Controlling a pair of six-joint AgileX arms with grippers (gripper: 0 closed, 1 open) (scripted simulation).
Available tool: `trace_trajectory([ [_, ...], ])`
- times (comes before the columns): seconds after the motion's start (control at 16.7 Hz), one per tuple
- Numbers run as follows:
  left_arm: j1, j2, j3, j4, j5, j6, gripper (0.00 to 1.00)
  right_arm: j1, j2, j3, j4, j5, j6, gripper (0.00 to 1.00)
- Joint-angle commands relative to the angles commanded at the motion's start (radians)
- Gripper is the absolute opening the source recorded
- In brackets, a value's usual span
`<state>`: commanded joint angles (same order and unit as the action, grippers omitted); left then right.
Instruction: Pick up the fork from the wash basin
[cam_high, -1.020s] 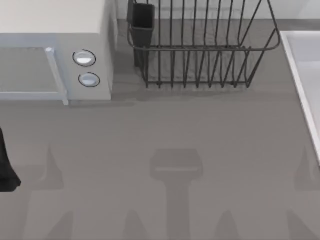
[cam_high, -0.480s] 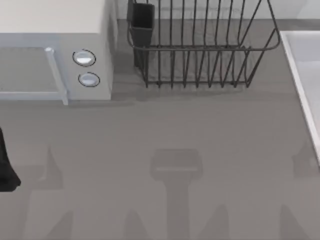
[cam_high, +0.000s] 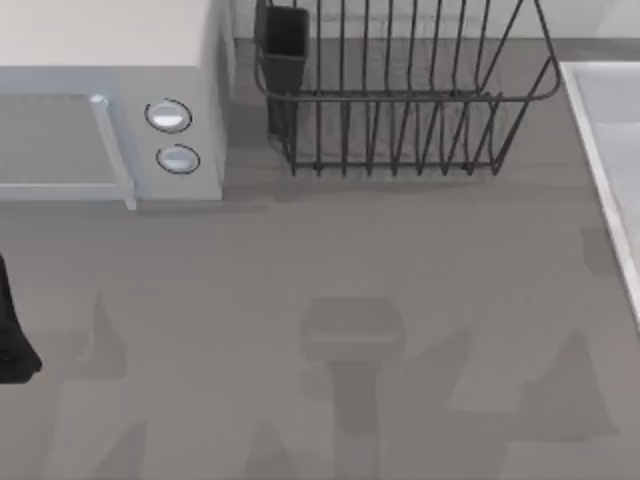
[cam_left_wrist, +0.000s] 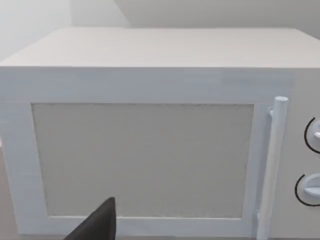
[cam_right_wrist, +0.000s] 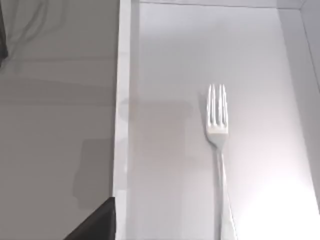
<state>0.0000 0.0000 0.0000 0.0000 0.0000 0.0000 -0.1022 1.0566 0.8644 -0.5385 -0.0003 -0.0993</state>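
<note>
The shiny silver four-tined metal fork (cam_right_wrist: 218, 150) lies flat inside the pale grey-white recessed wash basin (cam_right_wrist: 125, 100) at the table's right edge. This looks like the approach step; next, the right claw, whose state I cannot tell, must descend onto the slim handle.

Shiny metal fork (cam_right_wrist: 218, 145), matt basin (cam_right_wrist: 170, 60)

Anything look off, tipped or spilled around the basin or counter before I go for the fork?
Nothing stands out. The fork lies flat on the floor of the wash basin, apart from its walls. The dish rack stands upright beside the microwave, whose door is shut. No spills visible.
</note>
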Motion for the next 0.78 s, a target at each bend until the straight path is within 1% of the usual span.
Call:
trace_trajectory([
  [0.48,0.000,0.000,0.000,0.000,0.000,0.000,1.00,-0.077,0.762,0.622,-0.386,0.002,-0.068,1.00],
  [0.78,0.000,0.000,0.000,0.000,0.000,0.000,1.00,-0.113,1.096,0.899,-0.558,0.004,-0.097,1.00],
])
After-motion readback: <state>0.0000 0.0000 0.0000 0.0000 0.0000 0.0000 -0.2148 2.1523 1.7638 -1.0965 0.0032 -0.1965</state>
